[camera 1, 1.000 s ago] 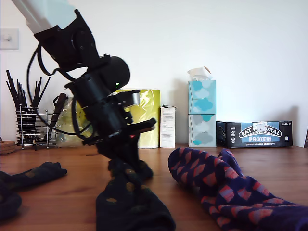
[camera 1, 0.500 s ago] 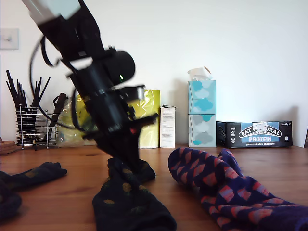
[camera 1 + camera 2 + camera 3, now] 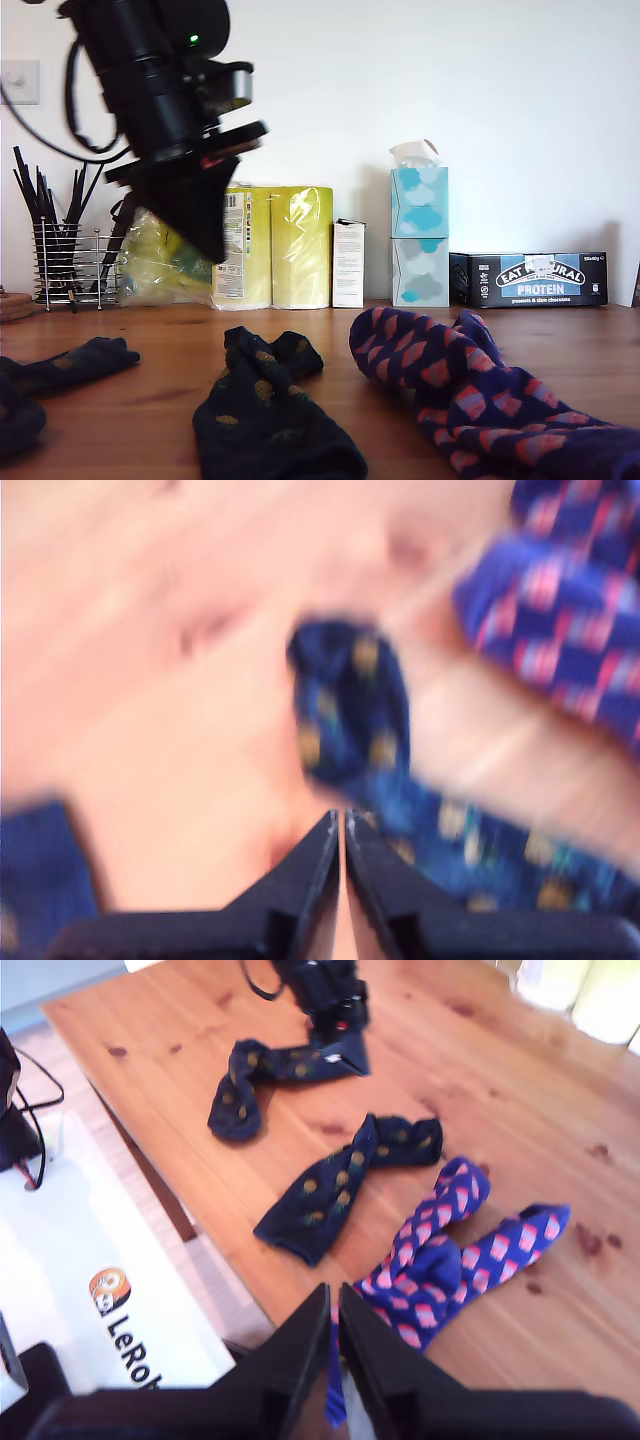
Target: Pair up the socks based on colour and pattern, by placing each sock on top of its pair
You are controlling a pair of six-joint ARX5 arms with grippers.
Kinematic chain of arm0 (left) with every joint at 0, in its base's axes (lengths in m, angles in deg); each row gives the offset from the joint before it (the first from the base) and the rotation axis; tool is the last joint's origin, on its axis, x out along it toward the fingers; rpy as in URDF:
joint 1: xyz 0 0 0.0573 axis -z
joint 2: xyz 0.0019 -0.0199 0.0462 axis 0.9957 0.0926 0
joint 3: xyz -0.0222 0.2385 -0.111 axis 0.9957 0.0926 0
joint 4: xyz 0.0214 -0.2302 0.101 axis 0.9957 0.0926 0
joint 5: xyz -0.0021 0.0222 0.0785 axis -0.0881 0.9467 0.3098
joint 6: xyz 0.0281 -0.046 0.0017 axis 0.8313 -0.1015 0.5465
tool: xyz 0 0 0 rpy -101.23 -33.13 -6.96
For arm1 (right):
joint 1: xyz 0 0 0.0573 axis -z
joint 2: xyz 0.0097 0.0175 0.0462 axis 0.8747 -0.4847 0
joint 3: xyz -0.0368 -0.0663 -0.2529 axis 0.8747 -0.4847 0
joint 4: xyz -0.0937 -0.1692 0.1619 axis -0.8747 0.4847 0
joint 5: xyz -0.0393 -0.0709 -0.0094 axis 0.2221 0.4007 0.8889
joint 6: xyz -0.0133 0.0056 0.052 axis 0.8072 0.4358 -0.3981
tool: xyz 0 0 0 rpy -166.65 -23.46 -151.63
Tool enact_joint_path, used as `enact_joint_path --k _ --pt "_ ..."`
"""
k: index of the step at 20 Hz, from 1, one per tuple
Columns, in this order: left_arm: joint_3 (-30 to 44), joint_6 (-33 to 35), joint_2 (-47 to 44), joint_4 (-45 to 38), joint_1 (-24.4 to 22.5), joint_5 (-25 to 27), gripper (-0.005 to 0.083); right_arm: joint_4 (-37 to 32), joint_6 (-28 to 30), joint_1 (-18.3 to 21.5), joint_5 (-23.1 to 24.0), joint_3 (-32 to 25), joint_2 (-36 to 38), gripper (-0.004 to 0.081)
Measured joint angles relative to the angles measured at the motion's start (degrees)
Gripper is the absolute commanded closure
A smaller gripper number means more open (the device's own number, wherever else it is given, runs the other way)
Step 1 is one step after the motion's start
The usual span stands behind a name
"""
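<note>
First claw (image 3: 207,240): raised well above the desk (image 3: 150,400) on the exterior view's left; a second ago it was down on the near pineapple sock (image 3: 265,410), half a second ago it was just lifting off; in the first wrist view its jaws (image 3: 337,825) are pressed together with nothing between them; the picture is blurred, which suggests fast travel.
Near pineapple sock: lying flat on the desk at the middle of the exterior view; released and no longer touched; seen blurred below the first claw (image 3: 350,710).
Far pineapple sock (image 3: 75,362): at the exterior view's left, well apart from its mate; the second wrist view shows both dark socks (image 3: 245,1090) (image 3: 340,1185) with bare wood between them.
Blue-purple socks (image 3: 470,395): heaped together at the exterior view's right, just beside the near pineapple sock; in the second wrist view (image 3: 450,1260) they overlap, so this pair looks joined.
Second claw (image 3: 335,1305): hanging high over the desk edge; jaws closed together; a blue sliver shows between them, too small to identify.
Meaning for the task: the pineapple pair is not yet stacked; the lift without a sock reads as a let-go or a slipped grip; one dark sock probably needs a fresh grasp and a carry onto the other.
</note>
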Motion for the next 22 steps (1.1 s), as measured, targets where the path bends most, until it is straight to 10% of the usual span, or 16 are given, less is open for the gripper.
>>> enact_joint_path --k 12,16,22 --pt "19.89 -4.37 -22.56 1.90 -10.14 2.47 0.0774 -4.13 -2.82 0.00 9.42 -0.04 0.00 0.0782" --pt "19.89 -10.40 -21.07 4.35 -10.54 -1.29 0.0217 -4.31 -2.82 0.00 9.42 -0.04 0.00 0.0782" --pt "19.93 -21.20 -12.22 5.64 -10.56 6.05 0.0199 -4.33 -2.75 0.00 9.42 -0.04 0.00 0.0782"
